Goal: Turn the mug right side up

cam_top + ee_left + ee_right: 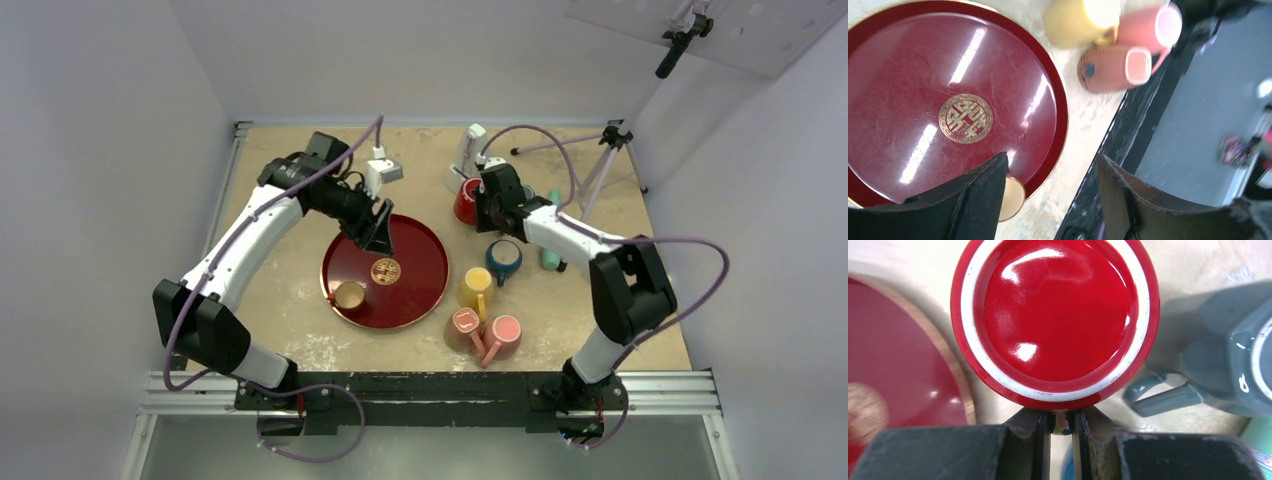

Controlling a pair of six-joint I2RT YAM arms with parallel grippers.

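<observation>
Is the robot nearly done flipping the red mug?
Not yet. The red mug is bottom-up: its flat base with the white ring faces the camera. The right end effector is pinched at its near side, seemingly on the handle. Lifting and turning it over is left. The left end effector hangs open above the red tray.

The right gripper (1062,421) pinches the base-up red mug (1055,315) beside a grey mug (1233,365).

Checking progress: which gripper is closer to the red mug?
Right. The right gripper is clamped on the red mug; the left gripper hovers over the red tray, well away.
</observation>
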